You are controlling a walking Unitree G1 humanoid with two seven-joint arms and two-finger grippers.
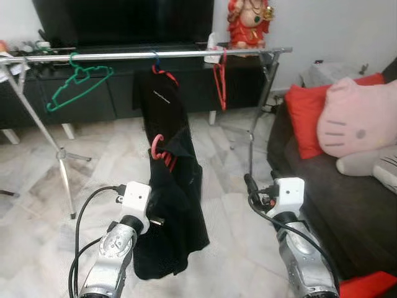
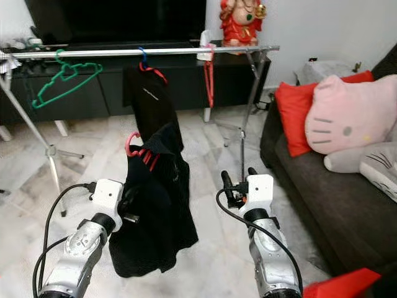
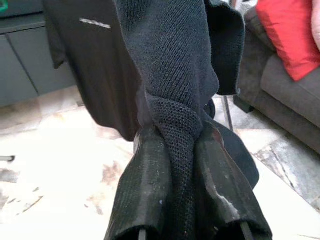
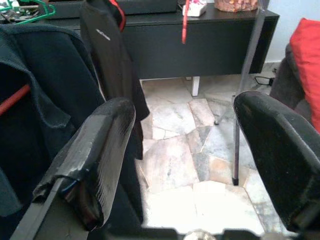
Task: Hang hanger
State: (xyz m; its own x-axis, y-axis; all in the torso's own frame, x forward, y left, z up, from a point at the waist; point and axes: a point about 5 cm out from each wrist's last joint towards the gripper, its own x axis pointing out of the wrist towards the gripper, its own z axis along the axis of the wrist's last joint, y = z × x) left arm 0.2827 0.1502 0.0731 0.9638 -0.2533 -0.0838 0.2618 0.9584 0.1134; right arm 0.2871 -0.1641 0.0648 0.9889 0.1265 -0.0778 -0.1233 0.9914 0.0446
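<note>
My left gripper (image 3: pixel 182 150) is shut on a black knit garment (image 1: pixel 177 205) that hangs from a red hanger (image 1: pixel 160 149), held up low in front of me. The hanger's hook (image 2: pixel 132 144) points up, below the silver rail (image 1: pixel 142 56) of a clothes rack. On the rail hang a green hanger (image 1: pixel 77 84), a black T-shirt (image 1: pixel 158 93) on a blue-hooked hanger and a bare red hanger (image 1: pixel 220 81). My right gripper (image 4: pixel 182 150) is open, with nothing in it, to the right of the garment.
A dark sofa (image 1: pixel 322 186) with a red cushion (image 1: pixel 307 115) and a pink cat cushion (image 1: pixel 360 118) stands at the right. A black TV cabinet (image 1: pixel 93 93) sits behind the rack. The rack's legs (image 1: pixel 59 155) stand on the marble floor (image 1: pixel 229 248).
</note>
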